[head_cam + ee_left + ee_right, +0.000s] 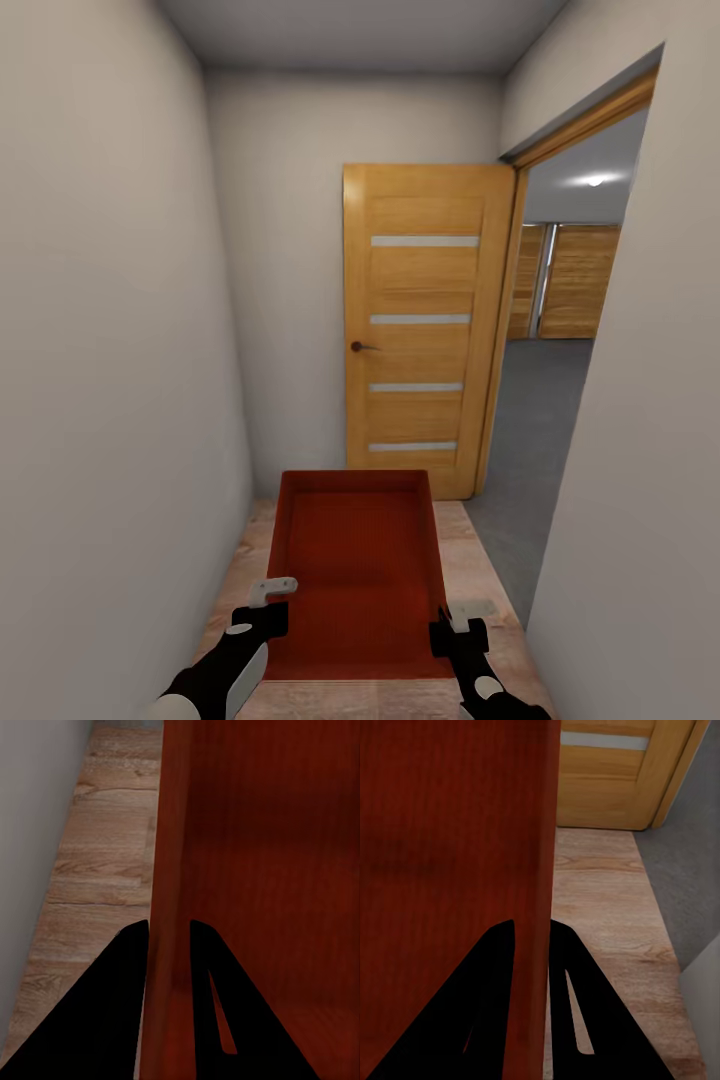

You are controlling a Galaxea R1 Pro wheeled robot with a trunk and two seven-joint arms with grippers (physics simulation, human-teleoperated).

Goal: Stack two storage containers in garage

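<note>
A narrow hallway with pale walls and a light wood plank floor (480, 580) is stretching ahead toward an open wooden door (425, 330), and beyond the doorway on the right a dark grey floor (540, 420) is leading into another room with wood-panelled walls at its far end. One red-orange container (355, 570) is being carried in front of the robot, held off the planks between both arms. The left gripper (268, 600) is pinching the left wall, its jaws closed on the thin rim with one finger inside and one outside, as the left wrist view is showing (169, 937). The right gripper (458, 620) is clamping the opposite wall in the same way (531, 937). The step in hand looks like the carry toward the garage, with this box in transit; a second box is not to be seen here. The next move probably calls for turning right through the doorway while keeping the box level and clear of the door frame and the wall on the right.
</note>
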